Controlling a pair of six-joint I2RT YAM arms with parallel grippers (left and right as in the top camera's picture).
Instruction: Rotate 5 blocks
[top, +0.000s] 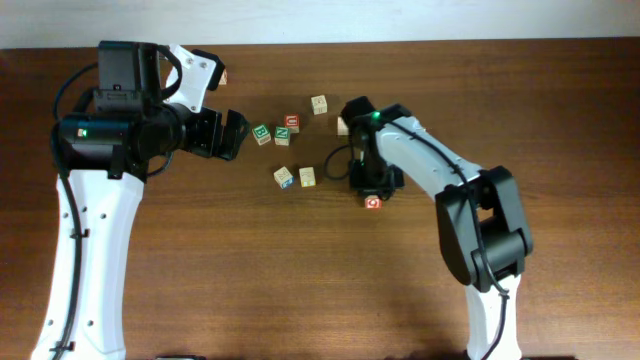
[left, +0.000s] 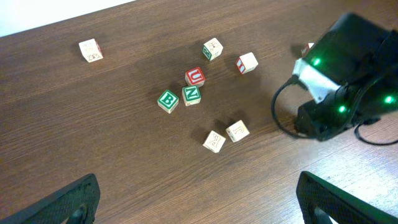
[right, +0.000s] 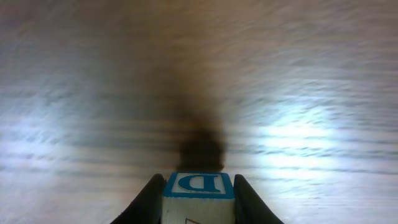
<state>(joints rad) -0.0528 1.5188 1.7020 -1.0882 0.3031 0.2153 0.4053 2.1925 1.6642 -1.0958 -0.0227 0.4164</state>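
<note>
Grip check — right gripper (right: 198, 194) is narrowed onto the D block (right: 198, 184), one finger flush against each side face, blue D face toward the wrist camera. The cube is held low over the dark wooden counter (top: 200, 280), well to the right of the main scatter. A red-printed face at that gripper's tip in the overhead view is likely the same cube.

Left gripper (top: 238, 135) is spread wide, holding nothing, hovering at the left edge of the scatter.

Handling, judged:
- Small wooden cube: light, rigid, no give under the fingers.
- Printed faces look smooth, so it could slip or pivot if pinched off-centre.
- Best hold is two opposite flat faces, squarely at mid-height — never corner to corner.
- Not fragile; a short drop would only tumble it to a different face.

Surroundings:
- Green B block (left: 168, 100) and green N block (left: 191, 94) sit just beside each other, with the red U block (left: 195, 76) touching or nearly touching the N.
- Two pale cubes (left: 214, 140) lie close together nearer the right arm.
- The tight spacing in both clusters leaves little finger room.
- Counter around the held cube is bare, so turning it there looks unobstructed.
</note>
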